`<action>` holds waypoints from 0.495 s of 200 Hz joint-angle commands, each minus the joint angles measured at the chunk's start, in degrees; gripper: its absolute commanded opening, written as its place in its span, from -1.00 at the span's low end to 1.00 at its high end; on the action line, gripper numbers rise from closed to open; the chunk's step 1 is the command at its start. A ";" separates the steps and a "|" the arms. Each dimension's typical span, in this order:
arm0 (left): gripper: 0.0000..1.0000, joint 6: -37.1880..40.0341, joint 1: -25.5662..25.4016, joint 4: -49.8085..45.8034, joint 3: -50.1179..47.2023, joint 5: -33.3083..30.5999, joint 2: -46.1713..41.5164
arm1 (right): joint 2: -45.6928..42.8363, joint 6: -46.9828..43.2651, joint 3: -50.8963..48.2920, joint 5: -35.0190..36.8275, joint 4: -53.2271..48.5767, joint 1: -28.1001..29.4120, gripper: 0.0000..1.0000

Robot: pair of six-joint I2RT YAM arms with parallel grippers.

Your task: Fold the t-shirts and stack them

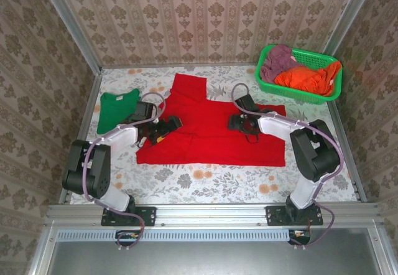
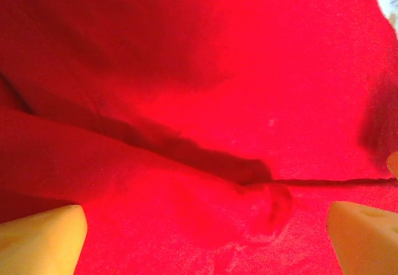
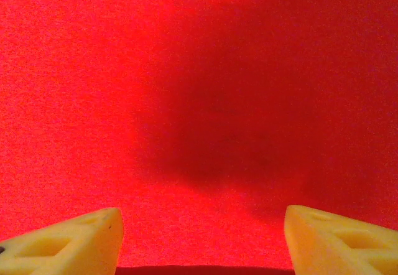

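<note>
The plain bright red cloth t-shirt [image 1: 208,129] lies spread flat in the middle of the flower-patterned worktop [image 1: 205,178]. The emerald green t-shirt [image 1: 116,109] lies folded just off its left side. The left pincer [image 2: 205,244] sits low over a creased part of the red cloth, its jaws wide apart and holding nothing. The right pincer [image 3: 202,244] is over smooth red cloth, also parted and empty. A green plastic mesh basket [image 1: 311,55] of clothes stands at the far right.

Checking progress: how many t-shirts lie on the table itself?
2: the red t-shirt spread at centre, the green t-shirt lying far left. The basket may hold more.
</note>
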 commanded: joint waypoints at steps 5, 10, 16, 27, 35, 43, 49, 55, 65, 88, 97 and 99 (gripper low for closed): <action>1.00 -2.37 -0.34 0.99 -4.53 -3.27 -2.19 | 0.90 3.21 -3.24 -4.55 -4.74 -0.39 0.39; 1.00 -2.20 -0.38 0.20 -5.69 -3.97 -3.03 | 0.73 3.39 -3.91 -4.89 -4.74 -0.33 0.38; 0.99 -1.97 -0.52 -0.98 -6.99 -4.60 -4.09 | 0.42 3.88 -4.74 -5.53 -4.57 -0.31 0.38; 1.00 -1.77 -0.80 -3.23 -9.40 -5.50 -6.33 | -0.20 5.48 -6.77 -6.89 -3.92 -0.22 0.38; 1.00 -2.26 -1.23 -4.46 -11.21 -5.97 -8.14 | -1.01 6.65 -8.65 -7.78 -3.13 0.05 0.37; 1.00 -3.06 -1.85 -5.48 -13.28 -6.46 -10.38 | -1.94 7.57 -10.09 -8.10 -2.62 0.38 0.37; 0.99 -3.76 -2.41 -6.16 -14.70 -7.03 -12.17 | -2.66 8.10 -11.31 -7.98 -2.67 0.63 0.37; 1.00 -4.72 -2.88 -6.98 -15.97 -7.56 -14.05 | -3.37 8.48 -12.29 -7.94 -2.84 0.89 0.38; 1.00 -5.73 -3.61 -8.22 -17.47 -8.35 -17.30 | -4.82 9.07 -13.66 -7.87 -3.18 0.98 0.37; 0.99 -5.62 -3.98 -12.83 -16.77 -10.34 -23.14 | -9.11 9.69 -15.16 -7.76 -4.33 1.06 0.37; 1.00 -4.39 -3.84 -14.18 -14.88 -11.30 -24.25 | -10.94 9.12 -14.89 -8.24 -4.05 1.06 0.37; 1.00 -3.93 -3.71 -14.49 -14.52 -11.54 -24.32 | -11.23 8.91 -14.66 -8.31 -4.02 1.07 0.37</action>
